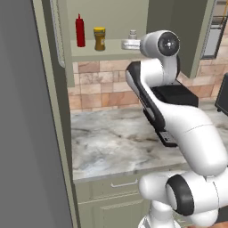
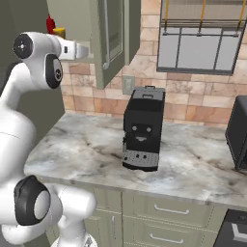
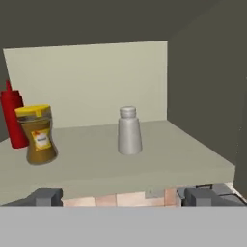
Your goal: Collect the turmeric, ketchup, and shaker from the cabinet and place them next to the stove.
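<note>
Gripper (image 3: 120, 197) spread wide, holding nothing, poised at the shelf edge inside the cabinet (image 3: 96, 77). Shaker (image 3: 129, 131) standing upright dead ahead at twelve o'clock, apart from the turmeric (image 3: 38, 135) at ten o'clock and the ketchup (image 3: 13, 120) just behind that jar. Best to advance straight, centre the fingers about the shaker's body, probably below its narrow top, then close gently.

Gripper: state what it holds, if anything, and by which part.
Nothing is held. The gripper is open in front of the cabinet shelf, its fingertips short of the shaker, turmeric and ketchup.
</note>
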Robot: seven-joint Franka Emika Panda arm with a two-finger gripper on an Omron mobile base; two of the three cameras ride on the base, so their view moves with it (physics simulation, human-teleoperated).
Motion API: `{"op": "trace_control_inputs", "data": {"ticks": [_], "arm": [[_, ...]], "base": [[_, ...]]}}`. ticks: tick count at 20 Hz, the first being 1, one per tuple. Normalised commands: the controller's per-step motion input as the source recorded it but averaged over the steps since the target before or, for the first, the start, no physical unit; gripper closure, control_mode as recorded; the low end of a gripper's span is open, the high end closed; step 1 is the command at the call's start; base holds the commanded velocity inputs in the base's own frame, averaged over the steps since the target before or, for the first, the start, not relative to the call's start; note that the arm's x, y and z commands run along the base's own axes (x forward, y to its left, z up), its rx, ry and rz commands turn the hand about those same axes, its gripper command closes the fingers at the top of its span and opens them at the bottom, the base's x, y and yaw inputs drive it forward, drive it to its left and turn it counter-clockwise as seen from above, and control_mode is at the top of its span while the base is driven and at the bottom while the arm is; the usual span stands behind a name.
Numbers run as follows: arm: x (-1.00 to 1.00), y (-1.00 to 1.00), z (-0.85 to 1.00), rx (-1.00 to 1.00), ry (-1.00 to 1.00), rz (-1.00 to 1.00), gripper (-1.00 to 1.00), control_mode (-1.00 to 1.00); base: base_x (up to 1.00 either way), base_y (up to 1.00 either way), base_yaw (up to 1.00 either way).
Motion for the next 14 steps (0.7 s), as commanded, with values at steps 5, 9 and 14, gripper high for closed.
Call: {"op": "trace_control_inputs", "data": {"ticks": [5, 9, 14], "arm": [[0.38, -0.03, 0.18, 0.00, 0.04, 0.00, -1.00, -1.00], [0.35, -0.03, 0.22, 0.00, 0.05, 0.00, -1.00, -1.00], [0.37, -0.08, 0.06, 0.00, 0.06, 0.00, -1.00, -1.00]], "base": [[0.00, 0.00, 0.00], [0.00, 0.00, 0.00], [0.00, 0.00, 0.00]]}}
